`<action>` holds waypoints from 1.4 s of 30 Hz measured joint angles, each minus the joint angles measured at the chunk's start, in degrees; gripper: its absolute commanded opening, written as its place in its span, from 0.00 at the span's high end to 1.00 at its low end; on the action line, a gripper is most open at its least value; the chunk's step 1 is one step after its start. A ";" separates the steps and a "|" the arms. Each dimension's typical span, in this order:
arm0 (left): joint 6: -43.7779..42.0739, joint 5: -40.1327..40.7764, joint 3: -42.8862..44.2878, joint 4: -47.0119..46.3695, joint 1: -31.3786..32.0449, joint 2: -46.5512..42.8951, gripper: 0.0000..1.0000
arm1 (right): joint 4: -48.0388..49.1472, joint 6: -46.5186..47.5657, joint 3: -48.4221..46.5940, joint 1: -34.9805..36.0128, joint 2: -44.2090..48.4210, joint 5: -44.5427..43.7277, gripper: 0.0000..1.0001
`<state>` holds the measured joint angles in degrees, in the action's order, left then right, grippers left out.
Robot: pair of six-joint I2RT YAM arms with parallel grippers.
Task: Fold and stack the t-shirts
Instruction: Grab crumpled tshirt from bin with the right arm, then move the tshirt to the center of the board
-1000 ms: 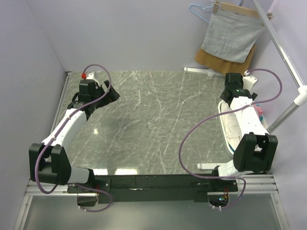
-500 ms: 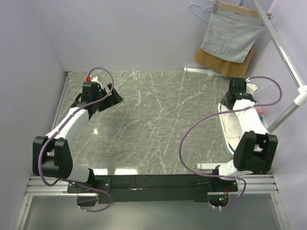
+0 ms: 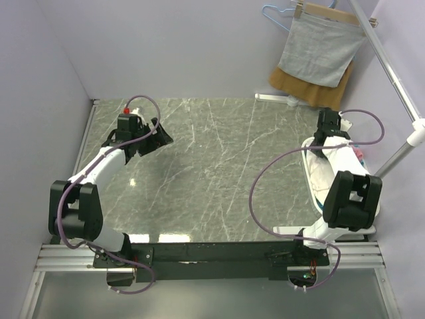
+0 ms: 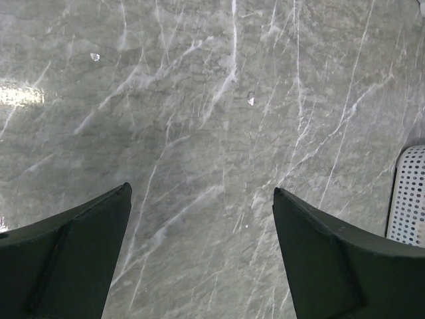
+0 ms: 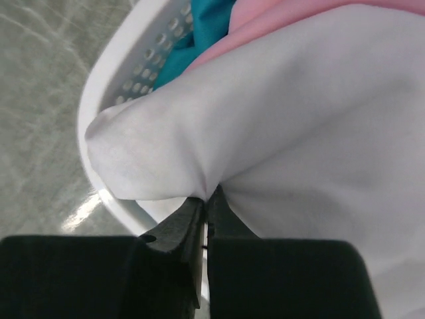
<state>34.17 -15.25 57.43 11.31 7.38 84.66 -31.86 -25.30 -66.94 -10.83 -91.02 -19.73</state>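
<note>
A white t-shirt (image 5: 299,113) lies bunched in a white perforated basket (image 5: 113,73) at the table's right edge. My right gripper (image 5: 207,196) is shut on a fold of this t-shirt, and the cloth puckers where the jaws meet. From above, the right gripper (image 3: 330,145) points down into the basket (image 3: 308,169), with the white t-shirt (image 3: 323,174) under the arm. My left gripper (image 3: 161,136) hangs over the far left of the marble table. In its wrist view the left gripper (image 4: 201,193) stands open with only bare marble between its fingers (image 4: 73,246).
Teal cloth (image 5: 199,33) and pink cloth (image 5: 279,13) lie in the basket behind the white t-shirt. A grey cloth (image 3: 319,50) on a hanger and a mustard-brown cloth (image 3: 299,83) hang at the back right. A rack pole (image 3: 392,73) slants past the basket. The basket's corner (image 4: 408,193) shows in the left wrist view.
My right gripper has gone from open to shut, pinching the white t-shirt, and its wrist has moved down toward the basket. The left arm has moved slightly lower.
</note>
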 measured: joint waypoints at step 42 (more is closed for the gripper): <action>2.75 3.02 -0.09 0.81 0.00 -2.78 0.27 | 9.55 9.22 -23.61 34.07 13.75 54.60 1.00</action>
<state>36.93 -12.23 57.34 12.12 7.38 81.89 -22.31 -16.08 -90.54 23.24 -77.28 34.87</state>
